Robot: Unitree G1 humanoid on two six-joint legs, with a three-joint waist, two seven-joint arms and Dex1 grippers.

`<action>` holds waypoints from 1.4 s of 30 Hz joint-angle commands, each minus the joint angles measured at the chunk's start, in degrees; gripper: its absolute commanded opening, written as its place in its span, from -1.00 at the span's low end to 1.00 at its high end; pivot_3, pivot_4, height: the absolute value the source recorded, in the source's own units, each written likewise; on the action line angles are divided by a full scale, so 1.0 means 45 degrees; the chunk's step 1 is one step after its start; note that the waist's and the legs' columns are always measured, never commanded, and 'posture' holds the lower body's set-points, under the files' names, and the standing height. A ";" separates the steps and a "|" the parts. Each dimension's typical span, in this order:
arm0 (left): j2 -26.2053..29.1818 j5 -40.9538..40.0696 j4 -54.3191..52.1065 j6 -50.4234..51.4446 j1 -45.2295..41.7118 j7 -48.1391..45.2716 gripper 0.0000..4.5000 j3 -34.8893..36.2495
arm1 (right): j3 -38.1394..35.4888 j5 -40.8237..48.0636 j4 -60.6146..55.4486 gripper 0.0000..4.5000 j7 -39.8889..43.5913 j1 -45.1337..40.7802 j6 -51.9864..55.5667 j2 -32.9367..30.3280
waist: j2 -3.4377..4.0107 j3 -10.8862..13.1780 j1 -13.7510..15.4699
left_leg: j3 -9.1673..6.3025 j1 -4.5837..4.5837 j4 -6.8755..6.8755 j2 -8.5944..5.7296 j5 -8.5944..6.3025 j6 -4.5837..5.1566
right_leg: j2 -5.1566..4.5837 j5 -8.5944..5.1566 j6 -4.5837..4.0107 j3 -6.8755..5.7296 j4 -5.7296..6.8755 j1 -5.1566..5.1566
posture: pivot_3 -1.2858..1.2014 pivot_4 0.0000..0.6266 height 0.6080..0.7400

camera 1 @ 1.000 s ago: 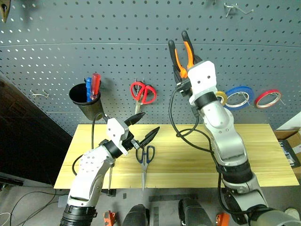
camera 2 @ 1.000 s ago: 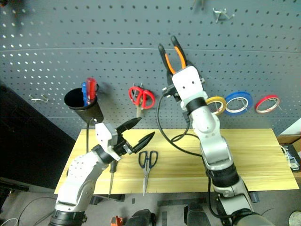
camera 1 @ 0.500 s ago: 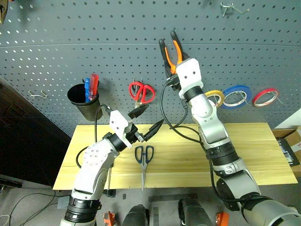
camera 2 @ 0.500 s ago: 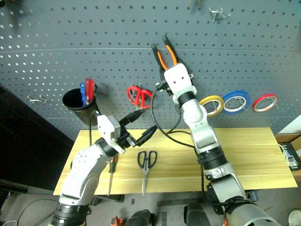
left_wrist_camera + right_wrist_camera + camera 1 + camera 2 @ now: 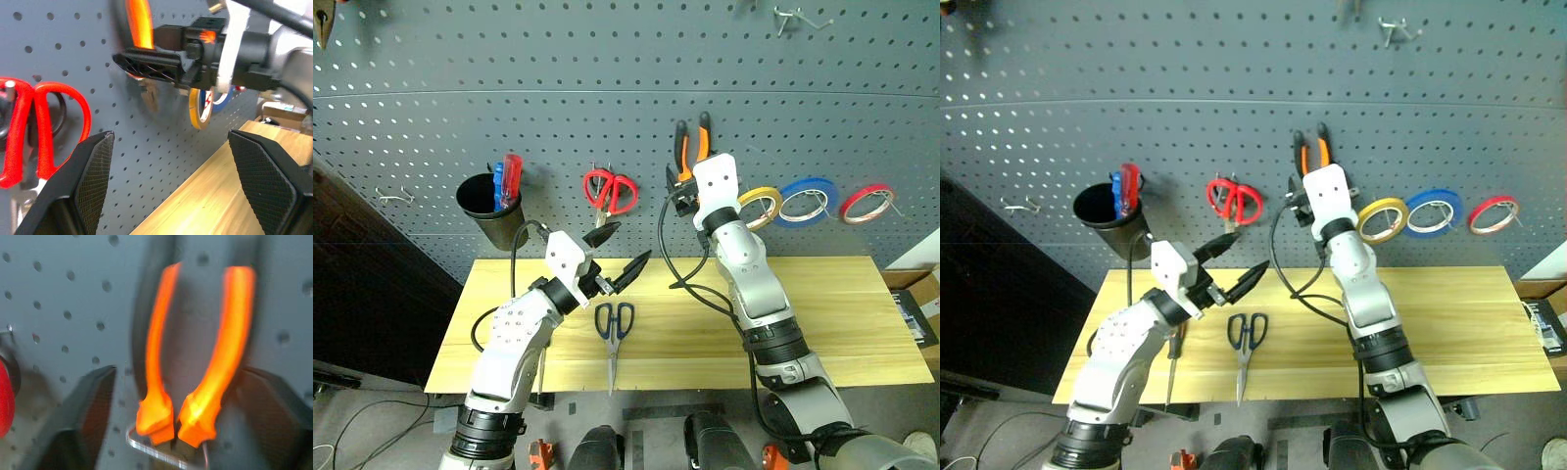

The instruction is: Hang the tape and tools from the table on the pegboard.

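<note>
Screwdriver [image 5: 1173, 364]: you see it near the table's front edge, lying on the wood under the left arm, tip toward you.
Blue-handled scissors [image 5: 614, 333]: flat on the table [image 5: 862, 323], blades toward the front edge, tips right at it, free wood to the left and right.
Table's right half: bare wood up to the right edge, so you have open room there.
Left gripper [image 5: 619, 257]: above the table, over the scissors' handles, fingers wide apart, nothing between them.
Right gripper [image 5: 690, 186]: raised at the pegboard [image 5: 607, 88], fingers [image 5: 93, 411] spread on both sides of the pliers [image 5: 195, 357], not pressing them.
Pliers: handles up, hanging on a metal hook [image 5: 156, 450], between the red scissors [image 5: 610, 192] and the yellowish tape [image 5: 759, 207].
Tape: already on the pegboard, just left of the blue ring [image 5: 809, 199] and the red ring [image 5: 867, 203].
Black cup [image 5: 489, 210]: on the pegboard at the left.
</note>
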 commanded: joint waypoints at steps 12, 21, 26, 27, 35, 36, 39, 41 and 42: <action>0.3071 -0.0857 -0.1169 0.7540 0.1442 -0.0531 0.90 -0.0377 | -0.2030 0.5920 -0.9575 1.00 0.5740 0.4038 1.0092 -0.3998 | 0.0003 0.0002 -0.0059 | -0.0026 -0.0039 -0.0061 0.0007 -0.0007 0.0010 | 0.0006 -0.0003 0.0002 -0.0013 -0.0058 -0.0031 | 0.04 -0.39 1.00; 0.3351 0.1121 -0.0955 0.9833 0.1663 0.1578 0.99 -0.1886 | -0.1770 0.9361 -1.2042 1.00 0.6752 0.5496 1.2348 -0.5319 | -0.0011 0.0021 0.0034 | -0.0051 0.0040 -0.0049 -0.0004 -0.0036 0.0066 | 0.0006 -0.0005 0.0002 -0.0027 -0.0057 0.0065 | 0.03 -0.31 1.00; 0.1766 0.1425 -0.0532 1.0903 0.1618 0.2762 0.99 -0.2580 | -0.0679 0.9296 -1.1894 1.00 0.6590 0.5155 1.1968 -0.6105 | -0.0016 0.0025 0.0028 | -0.0051 0.0047 -0.0050 -0.0002 -0.0031 0.0059 | 0.0004 -0.0006 0.0002 -0.0028 -0.0056 0.0062 | 0.02 -0.30 1.00; 0.1442 0.1425 -0.0393 1.1037 0.1576 0.2909 0.99 -0.2662 | -0.0530 0.9281 -1.1882 1.00 0.6578 0.5075 1.1896 -0.6204 | -0.0018 0.0026 0.0027 | -0.0049 0.0046 -0.0051 -0.0004 -0.0028 0.0053 | 0.0003 -0.0006 0.0003 -0.0025 -0.0058 0.0060 | 0.02 -0.29 1.00; -0.0721 0.1586 0.1245 1.2034 0.0907 0.4452 0.99 -0.2003 | -0.0162 0.9514 -1.1964 1.00 0.6529 0.4732 1.1817 -0.6731 | -0.0041 0.0045 0.0013 | -0.0052 0.0039 -0.0051 -0.0002 -0.0030 0.0055 | 0.0000 -0.0006 0.0002 -0.0027 -0.0069 0.0059 | -0.01 -0.25 1.00; -0.1001 0.1626 0.1593 1.2036 0.0763 0.4683 0.99 -0.1845 | -0.0236 0.9589 -1.2019 1.00 0.6527 0.4744 1.1844 -0.6785 | -0.0041 0.0045 0.0012 | -0.0051 0.0038 -0.0051 -0.0003 -0.0029 0.0055 | 0.0000 -0.0006 0.0002 -0.0027 -0.0067 0.0059 | -0.01 -0.25 1.00; -0.1598 0.1721 0.2452 1.2018 0.0410 0.5174 0.99 -0.1448 | -0.0371 0.9806 -1.2124 1.00 0.6455 0.4762 1.1891 -0.6915 | -0.0044 0.0045 0.0012 | -0.0053 0.0040 -0.0050 -0.0004 -0.0028 0.0053 | -0.0005 -0.0006 0.0002 -0.0031 -0.0068 0.0063 | -0.02 -0.26 1.00; -0.1996 0.1723 0.3104 1.1884 0.0111 0.5356 0.99 -0.1237 | -0.0432 0.9923 -1.2154 1.00 0.6383 0.4785 1.1897 -0.7030 | -0.0041 0.0043 0.0011 | -0.0050 0.0050 -0.0050 -0.0004 -0.0028 0.0052 | -0.0005 -0.0006 0.0002 -0.0027 -0.0067 0.0070 | -0.03 -0.26 1.00; -0.2088 0.1782 0.3382 1.1701 -0.0020 0.5328 0.99 -0.1310 | -0.0464 0.9989 -1.2160 1.00 0.6347 0.4798 1.1899 -0.7077 | -0.0042 0.0042 0.0013 | -0.0050 0.0056 -0.0049 -0.0008 -0.0027 0.0052 | -0.0008 -0.0006 0.0003 -0.0028 -0.0067 0.0076 | -0.04 -0.27 1.00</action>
